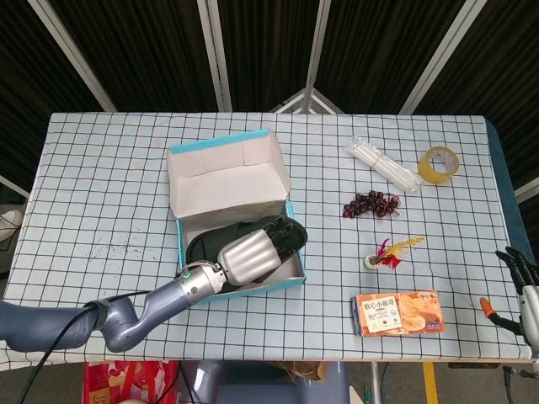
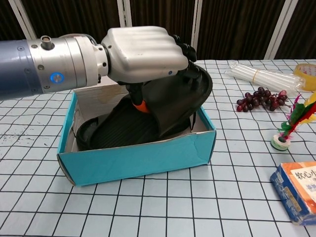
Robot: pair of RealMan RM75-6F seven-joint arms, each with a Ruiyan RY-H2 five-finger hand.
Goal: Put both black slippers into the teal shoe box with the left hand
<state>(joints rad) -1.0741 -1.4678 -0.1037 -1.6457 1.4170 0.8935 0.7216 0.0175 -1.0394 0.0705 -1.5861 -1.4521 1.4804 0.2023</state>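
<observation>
My left hand (image 1: pixel 250 254) (image 2: pixel 145 55) grips a black slipper (image 2: pixel 168 106) (image 1: pixel 285 232) by its toe end. The slipper slants down into the teal shoe box (image 1: pixel 286 282) (image 2: pixel 133 158), its heel end low inside and its toe end above the right wall. Under it, the other black slipper is mostly hidden; only a dark edge shows at the box's left end. The open lid (image 1: pixel 226 172) stands behind. My right hand (image 1: pixel 520 282) hangs past the table's right edge, its fingers apart, holding nothing.
Right of the box lie purple grapes (image 1: pixel 370 204) (image 2: pixel 256 98), a clear straw bundle (image 1: pixel 383 164), a tape roll (image 1: pixel 439 163), a feathered shuttlecock (image 1: pixel 387 253) (image 2: pixel 291 123) and an orange snack pack (image 1: pixel 398 312) (image 2: pixel 298 190).
</observation>
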